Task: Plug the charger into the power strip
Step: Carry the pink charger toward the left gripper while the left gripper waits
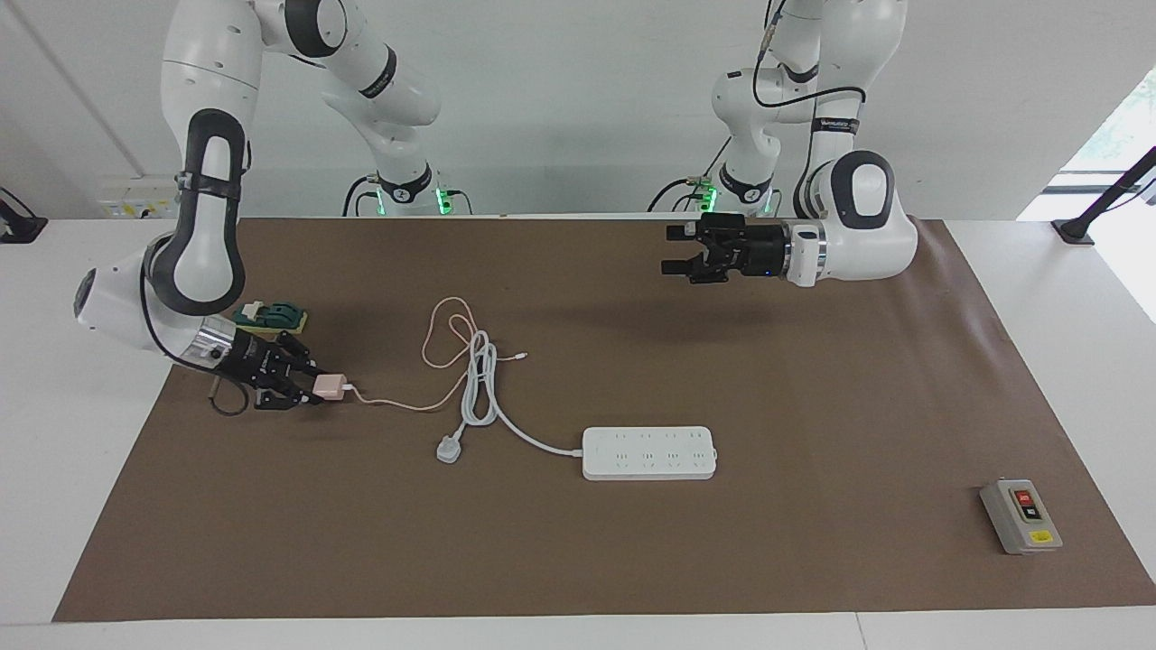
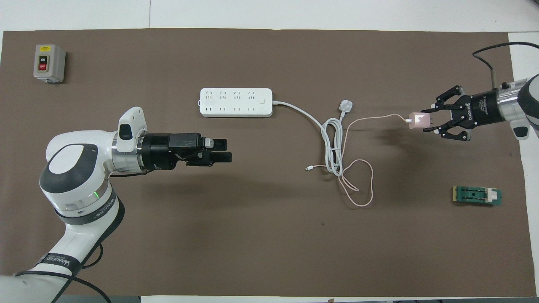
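Note:
The pale-pink charger (image 1: 332, 386) (image 2: 417, 120) is held in my right gripper (image 1: 314, 388) (image 2: 428, 122), a little above the mat at the right arm's end of the table. Its thin pink cable (image 1: 440, 345) (image 2: 363, 185) trails to the mat and loops across a coiled white cord. The white power strip (image 1: 650, 453) (image 2: 236, 102) lies flat mid-table, sockets up. My left gripper (image 1: 670, 250) (image 2: 227, 150) is open and empty, in the air over bare mat nearer the robots than the strip.
The strip's thick white cord (image 1: 479, 384) (image 2: 332, 145) is coiled between strip and charger and ends in a grey-white three-pin plug (image 1: 449, 450) (image 2: 345, 105). A green block (image 1: 275, 316) (image 2: 477, 195) lies near the right arm. A grey switch box (image 1: 1020, 516) (image 2: 49, 63) sits at the left arm's end.

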